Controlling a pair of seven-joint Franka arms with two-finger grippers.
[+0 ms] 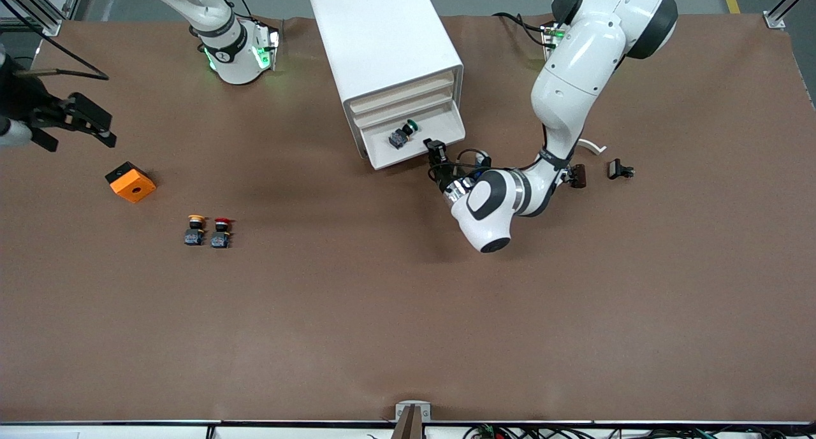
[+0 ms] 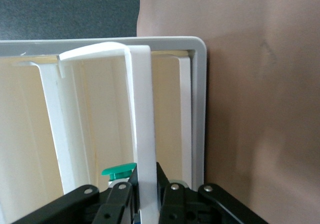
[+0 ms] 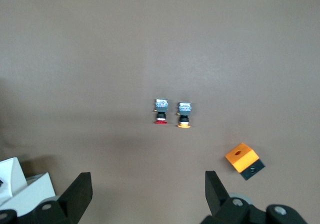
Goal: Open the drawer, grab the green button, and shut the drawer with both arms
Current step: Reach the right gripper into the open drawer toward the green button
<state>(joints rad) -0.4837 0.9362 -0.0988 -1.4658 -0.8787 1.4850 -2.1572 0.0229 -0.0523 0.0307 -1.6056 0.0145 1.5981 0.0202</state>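
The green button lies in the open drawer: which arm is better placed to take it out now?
The left arm. The left gripper is shut on the drawer front, beside the green button. The right gripper is open and holds nothing, though it waits over the right arm's end of the table and must travel.

A white cabinet (image 1: 382, 37) with cream drawer fronts holds a green-capped button (image 1: 401, 135), while yellow-capped (image 1: 195, 229) and red-capped (image 1: 221, 232) buttons and an orange block (image 1: 131, 182) lie on the brown surface (image 1: 357, 311).

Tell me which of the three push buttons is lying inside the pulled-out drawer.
The green-capped button, on its side in the open bottom drawer. The yellow-capped button and red-capped button lie on the table.
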